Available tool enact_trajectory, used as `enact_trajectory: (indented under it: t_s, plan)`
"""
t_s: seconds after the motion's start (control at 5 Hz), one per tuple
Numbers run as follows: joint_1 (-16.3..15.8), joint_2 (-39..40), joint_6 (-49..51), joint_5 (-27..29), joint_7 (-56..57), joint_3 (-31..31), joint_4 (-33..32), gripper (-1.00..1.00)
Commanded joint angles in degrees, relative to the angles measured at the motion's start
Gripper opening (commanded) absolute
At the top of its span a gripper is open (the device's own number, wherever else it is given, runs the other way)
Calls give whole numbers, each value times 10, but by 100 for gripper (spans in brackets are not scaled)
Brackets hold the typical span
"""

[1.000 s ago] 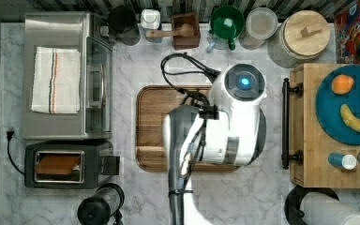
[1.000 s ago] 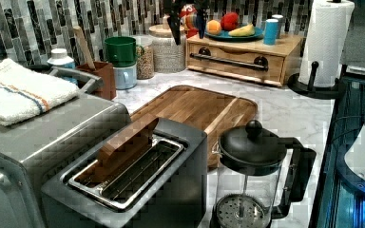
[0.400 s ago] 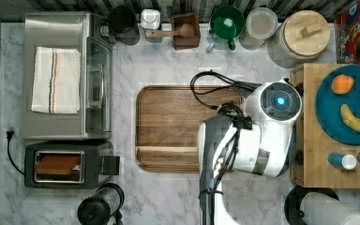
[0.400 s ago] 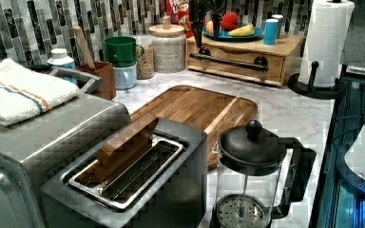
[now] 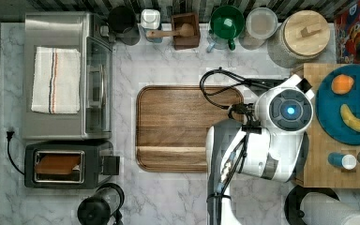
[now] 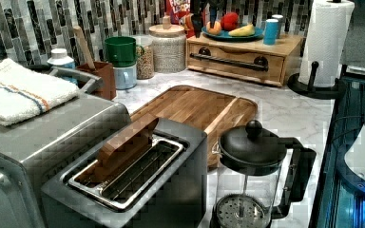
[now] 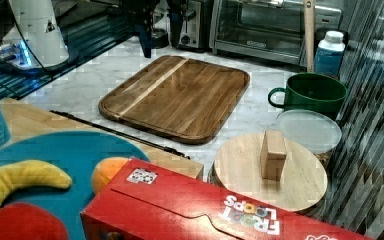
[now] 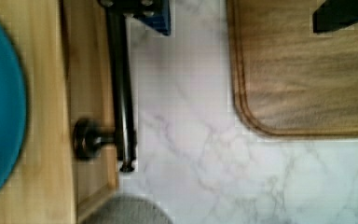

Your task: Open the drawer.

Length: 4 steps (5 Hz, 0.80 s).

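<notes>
**Arm at the drawer, fingers wide apart**

Top view: the arm [image 5: 286, 112] stands between the cutting board [image 5: 183, 126] and the blue plate [image 5: 330, 117].

Left view: the drawer [image 6: 266, 66] sits shut at the far end of the counter [image 6: 285, 114], under the plate with fruit; its black handle [image 6: 228, 62] runs across the front; the gripper [image 6: 205, 19] hangs above the handle's end on the left view's left.

Right view: the handle is a thin dark line between the plate and the cutting board.

Wrist view: the gripper is wide open; one finger [image 8: 142, 11] is at the handle, the other is over the cutting board; I cannot tell if the first one touches the handle.
</notes>
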<state>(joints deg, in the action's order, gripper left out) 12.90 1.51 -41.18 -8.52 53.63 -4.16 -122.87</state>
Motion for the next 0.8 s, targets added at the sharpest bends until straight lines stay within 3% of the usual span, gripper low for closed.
enact_trajectory:
  t_s: [0.2, 0.8]
  plan:
    - [19, 30, -31, -9, 127, -22, 9, 100]
    - [53, 77, -96, -1, 169, -22, 11, 100]
